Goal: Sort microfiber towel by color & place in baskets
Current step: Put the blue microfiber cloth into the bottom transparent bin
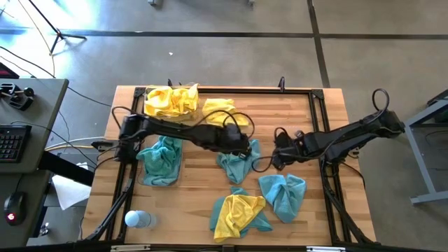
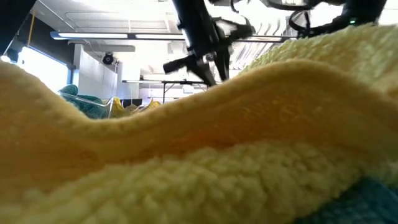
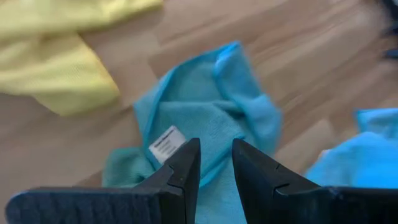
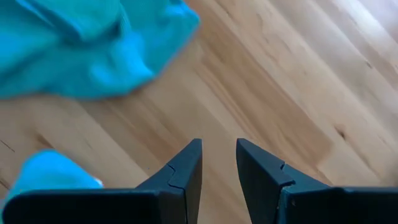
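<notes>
My left gripper (image 1: 246,148) (image 3: 216,144) hovers open over a crumpled teal microfiber towel (image 1: 238,166) (image 3: 211,99) that lies mid-table with a white label showing. My right gripper (image 1: 275,159) (image 4: 219,144) stands open just to that towel's right, over bare wood. A second teal towel (image 1: 283,194) lies near right. At the near edge a yellow towel (image 1: 238,213) lies over a teal one. A yellow heap (image 1: 171,101) sits in the far-left basket, and a teal heap (image 1: 161,161) fills the clear basket (image 1: 142,180) at the left. Another yellow towel (image 1: 222,110) lies by the far edge.
A black metal frame (image 1: 318,112) runs round the wooden tabletop. A pale blue bottle (image 1: 138,219) lies at the near left corner. In the low view a yellow towel (image 2: 199,143) close to the camera blocks most of the table. Bare wood shows at the far right (image 1: 294,115).
</notes>
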